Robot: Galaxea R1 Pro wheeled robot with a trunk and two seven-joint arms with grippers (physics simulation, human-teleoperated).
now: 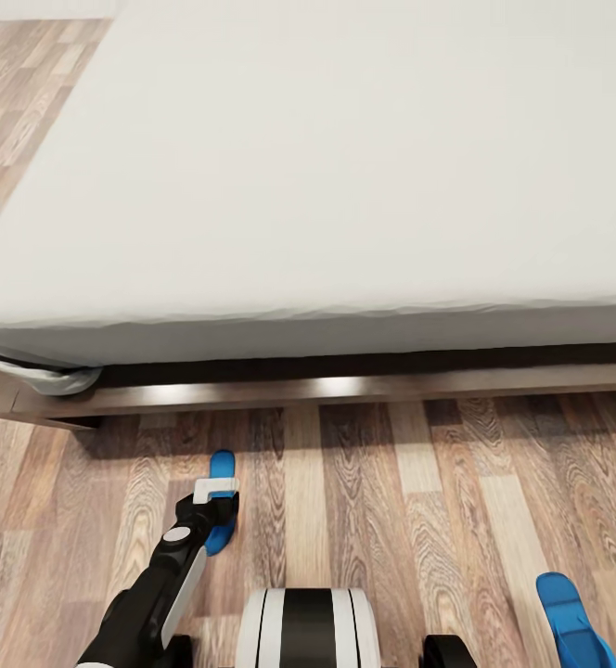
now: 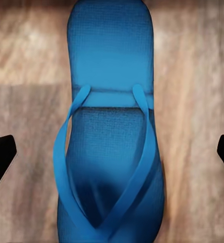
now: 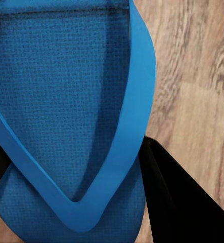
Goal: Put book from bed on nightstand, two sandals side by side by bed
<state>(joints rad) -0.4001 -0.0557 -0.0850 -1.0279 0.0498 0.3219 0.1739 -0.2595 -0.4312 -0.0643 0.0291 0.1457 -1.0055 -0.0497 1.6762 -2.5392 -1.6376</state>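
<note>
The bed (image 1: 345, 167) with its pale grey mattress and dark wooden frame (image 1: 364, 388) stretches across the head view. One blue sandal (image 1: 221, 464) (image 2: 112, 66) lies flat on the plank floor just in front of the frame. My left gripper (image 1: 217, 499) (image 2: 112, 154) hovers right over it, open, its fingertips (image 2: 0, 158) wide apart on either side. The other blue sandal (image 1: 568, 617) (image 3: 66, 91) is at the lower right, with my right gripper (image 3: 81, 182) shut on its toe end and a black finger (image 3: 177, 202) against its edge. The book and the nightstands are out of view.
Wood-plank floor (image 1: 419, 501) runs between me and the bed, and also along the bed's left side (image 1: 20, 102). A fold of grey sheet (image 1: 44, 376) hangs at the bed's near left corner. My trunk (image 1: 308, 626) shows at the bottom middle.
</note>
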